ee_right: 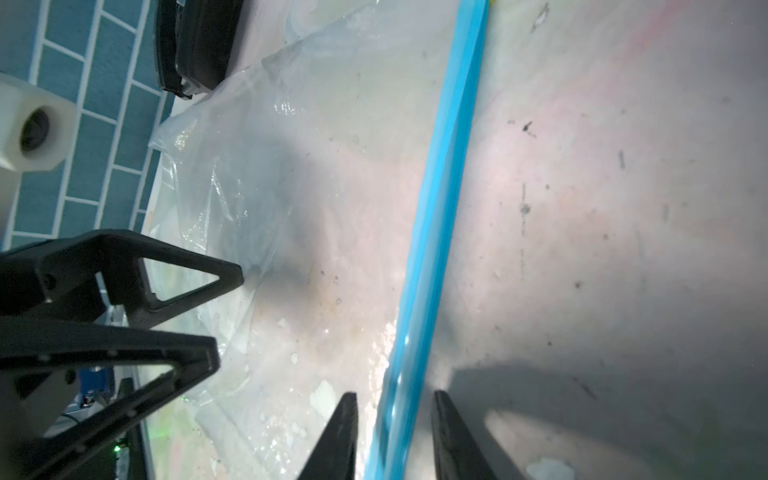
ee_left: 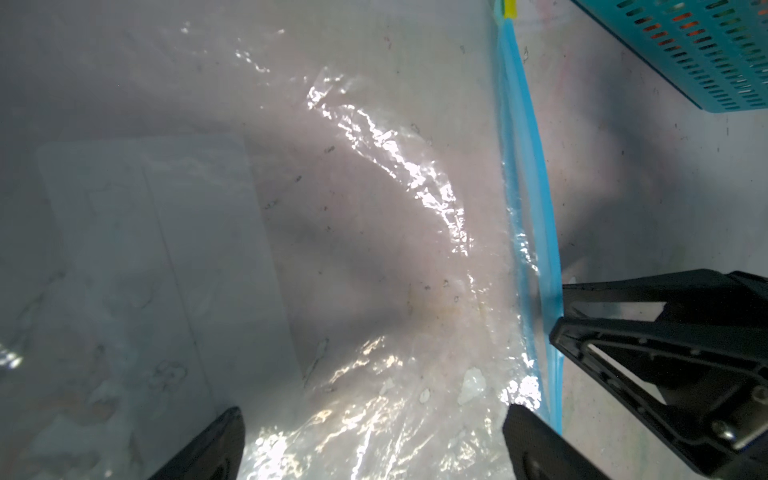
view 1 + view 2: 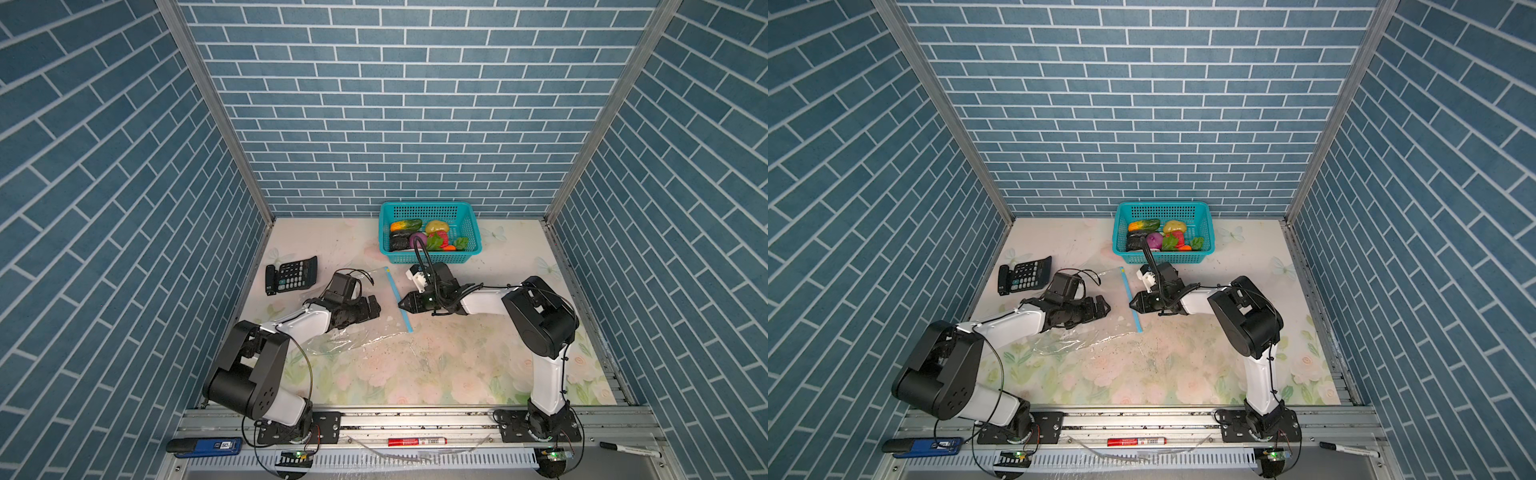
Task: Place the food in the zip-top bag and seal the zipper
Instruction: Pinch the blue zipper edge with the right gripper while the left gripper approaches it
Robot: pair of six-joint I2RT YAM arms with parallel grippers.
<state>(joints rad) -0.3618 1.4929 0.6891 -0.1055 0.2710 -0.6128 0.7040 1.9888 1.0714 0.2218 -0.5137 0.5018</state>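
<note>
Bag-opening step: right gripper (image 1: 395, 395) jaws narrowly apart astride zipper (image 1: 444, 174), left gripper (image 2: 374, 411) wide apart over zip-top bag (image 3: 365, 332) at 9 o'clock, food (image 3: 424, 237) in basket (image 3: 428, 204) at 12; next probably pinch strip, lift.

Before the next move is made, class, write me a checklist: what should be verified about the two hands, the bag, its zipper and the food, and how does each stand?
1. Right hand straddles the zipper: ok, a finger either side, not pinching.
2. Left hand open over the zip-top bag: ok.
3. Food inside the bag: not ok, all lies in the basket.
4. Bag mouth open: cannot tell.
5. Yellow slider at the zipper's basket end: ok.
</note>
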